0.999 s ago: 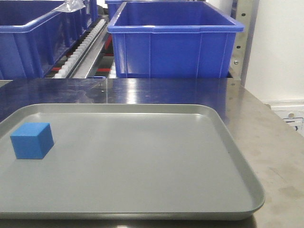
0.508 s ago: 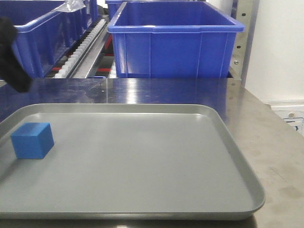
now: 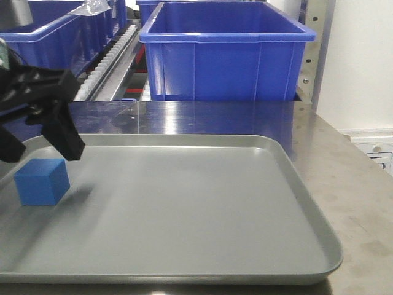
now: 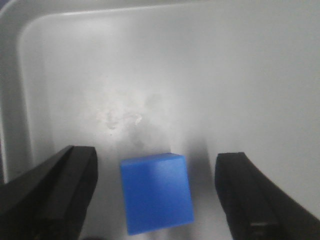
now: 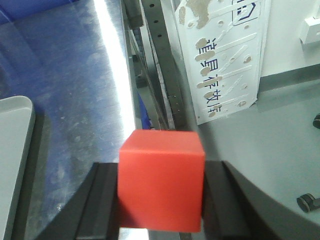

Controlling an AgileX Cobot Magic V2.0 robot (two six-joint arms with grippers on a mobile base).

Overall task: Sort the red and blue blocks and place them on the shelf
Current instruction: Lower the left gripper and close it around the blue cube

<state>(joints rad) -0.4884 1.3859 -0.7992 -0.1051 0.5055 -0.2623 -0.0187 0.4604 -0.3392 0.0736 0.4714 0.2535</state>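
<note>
The steel worktop [image 3: 362, 203] runs up to the shelf [image 3: 113, 55], where white roller tracks pass between big blue crates [image 3: 227, 61]. A shallow grey tray [image 3: 184, 140] takes up most of the worktop in front of me.

The blue block [image 3: 42, 181] sits flat on the tray near its left edge. My left gripper [image 3: 43, 155] hangs just above it with the fingers [image 4: 65, 195] spread wide. In the left wrist view the block lies between them, touching neither and turned slightly off square to them.

The red block [image 5: 161, 180] is off the tray, clamped in my right gripper [image 5: 162, 167] over the far right of the worktop, beside the shelf's perforated upright [image 5: 162, 75].

I judge both cubes to be light and rigid, with a matte skin that should not slide in the pads. For the blue one I would square up the wrist, then close on two opposite flat faces at mid-height. A corner grip would twist it.
</note>
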